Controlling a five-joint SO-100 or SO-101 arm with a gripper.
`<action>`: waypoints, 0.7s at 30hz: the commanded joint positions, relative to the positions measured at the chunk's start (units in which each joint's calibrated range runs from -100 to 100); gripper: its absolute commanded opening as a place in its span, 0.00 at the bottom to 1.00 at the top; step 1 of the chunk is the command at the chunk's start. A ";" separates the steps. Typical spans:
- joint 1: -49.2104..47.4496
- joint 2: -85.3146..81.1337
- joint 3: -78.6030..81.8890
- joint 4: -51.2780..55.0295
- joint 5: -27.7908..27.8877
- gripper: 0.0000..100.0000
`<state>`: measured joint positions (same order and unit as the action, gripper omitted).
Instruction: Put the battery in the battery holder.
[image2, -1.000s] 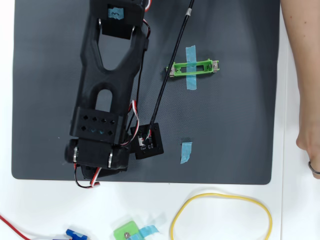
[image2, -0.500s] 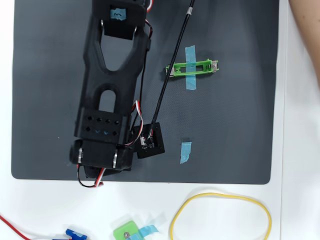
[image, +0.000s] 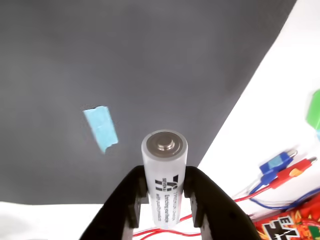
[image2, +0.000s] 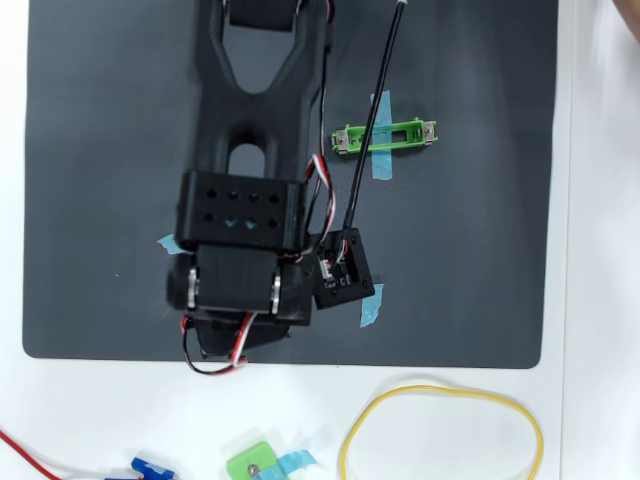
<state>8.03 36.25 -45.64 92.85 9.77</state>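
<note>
Here the gripper (image: 166, 192) is clamped on the battery (image: 164, 175), its two black fingers (image: 131, 192) pressing the sides of the white-silver cylinder. In the wrist view the battery stands out lengthwise from between the fingers, its round metal end cap facing the camera and dark print running along its side. It is held clear above the dark mat (image: 125, 65), near the mat's edge where the white table (image: 270, 105) begins. A short piece of blue tape (image: 101, 128) lies on the mat just left of the battery in that view, and red and blue wires (image: 280, 172) lie on the table at the lower right.

In the overhead view the black arm (image2: 255, 170) reaches down the mat and hides the battery beneath it. The battery holder (image2: 385, 136) lies on the mat to the right of the arm, well apart from the gripper's end, a narrow green frame crossed by a blue tape strip (image2: 381, 165). A black cable (image2: 372, 130) passes over the holder's left part. A yellow loop (image2: 440, 432) lies on the table below the mat.
</note>
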 joint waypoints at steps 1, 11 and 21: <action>-1.75 -10.36 3.62 2.87 -0.54 0.00; 3.23 -30.32 25.56 1.99 -1.42 0.00; 3.85 -47.63 57.10 -15.05 -2.67 0.00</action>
<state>11.85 -5.35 4.99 82.86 8.16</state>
